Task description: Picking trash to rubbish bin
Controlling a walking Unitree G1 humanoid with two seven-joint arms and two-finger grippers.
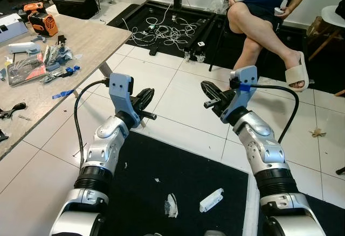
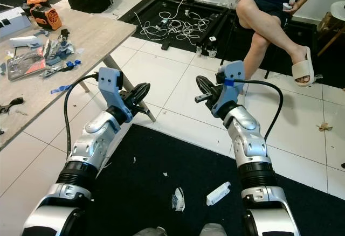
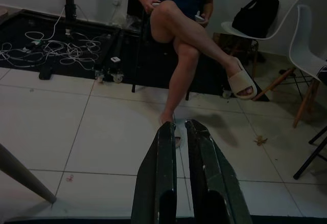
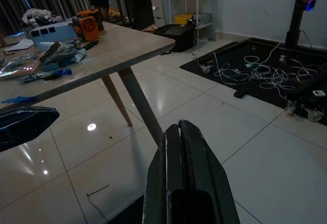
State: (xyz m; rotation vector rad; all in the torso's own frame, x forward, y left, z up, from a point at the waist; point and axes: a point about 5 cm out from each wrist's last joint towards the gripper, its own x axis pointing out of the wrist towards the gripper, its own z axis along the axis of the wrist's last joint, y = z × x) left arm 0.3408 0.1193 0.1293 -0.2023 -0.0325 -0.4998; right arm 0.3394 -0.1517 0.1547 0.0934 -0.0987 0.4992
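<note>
Tiles (image 1: 178, 104) of pale white cover the room, and a black mat (image 1: 178, 193) lies on them right under the robot. A wooden table (image 1: 81, 47) stands to the left of the mat, strewn with tools and packets. Beyond the mat's far edge a person (image 1: 264, 26) sits cross-legged on a chair, one sandal (image 1: 296, 70) raised, next to a tangle of white cables (image 1: 172, 31). Both silver arms reach forward above the mat's far edge. The left gripper (image 1: 146, 100) hangs in the air with its fingers (image 3: 166, 183) nearly together, a thin slit between them, holding nothing. The right gripper (image 1: 211, 93) is also empty, its fingers (image 4: 186, 183) pressed flat against each other. On the mat, close to the robot, lie the trash pieces: a white wrapper (image 1: 211, 200) and, just left of it, a crumpled scrap (image 1: 171, 205).
</note>
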